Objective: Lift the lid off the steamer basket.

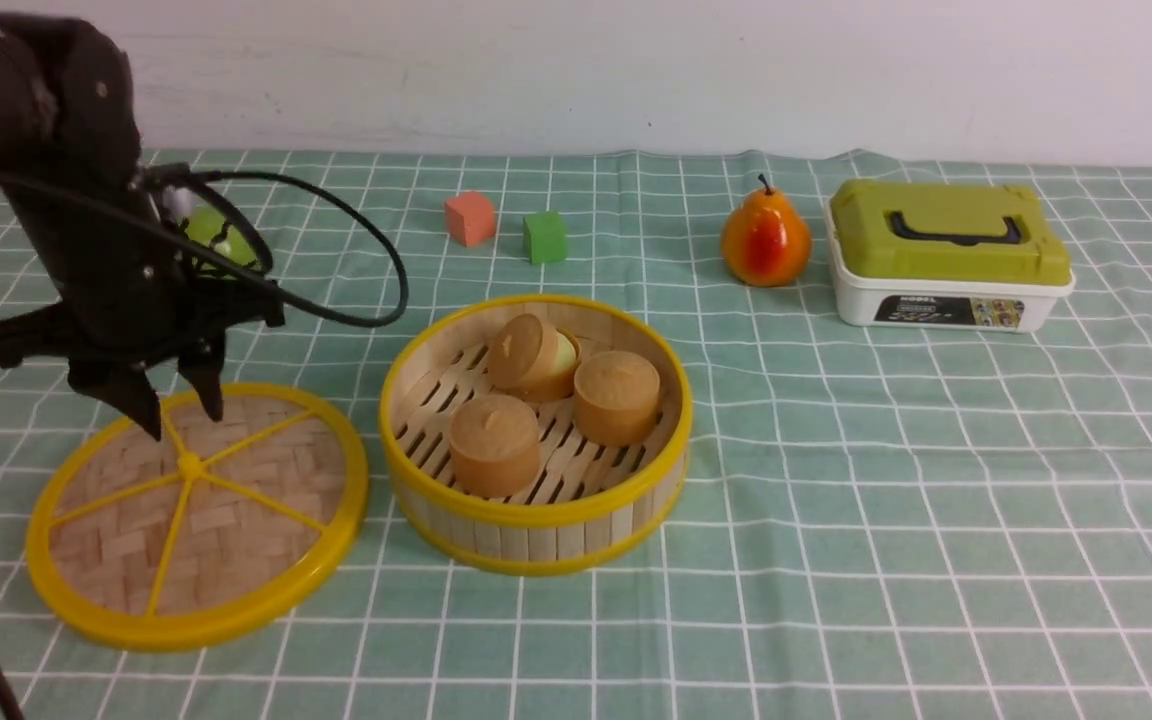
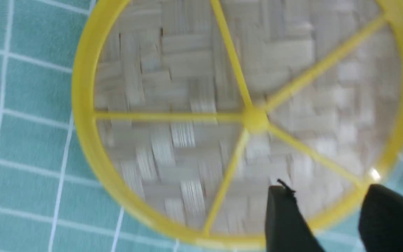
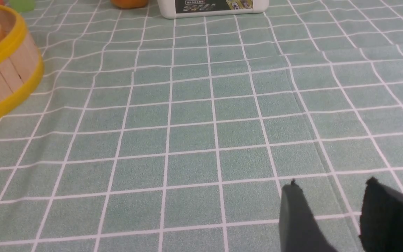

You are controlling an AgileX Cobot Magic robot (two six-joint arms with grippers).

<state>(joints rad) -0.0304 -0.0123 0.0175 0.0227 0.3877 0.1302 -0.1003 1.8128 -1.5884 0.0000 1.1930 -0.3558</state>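
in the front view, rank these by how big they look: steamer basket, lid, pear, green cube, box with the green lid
1. Lid and steamer basket: too alike to rank
2. Box with the green lid
3. Pear
4. Green cube

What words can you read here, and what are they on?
"NOBEL": on the label of the white box, though its first letter is a bit unclear.
The smaller print on that label: too small and blurred to read.
I see no other words.
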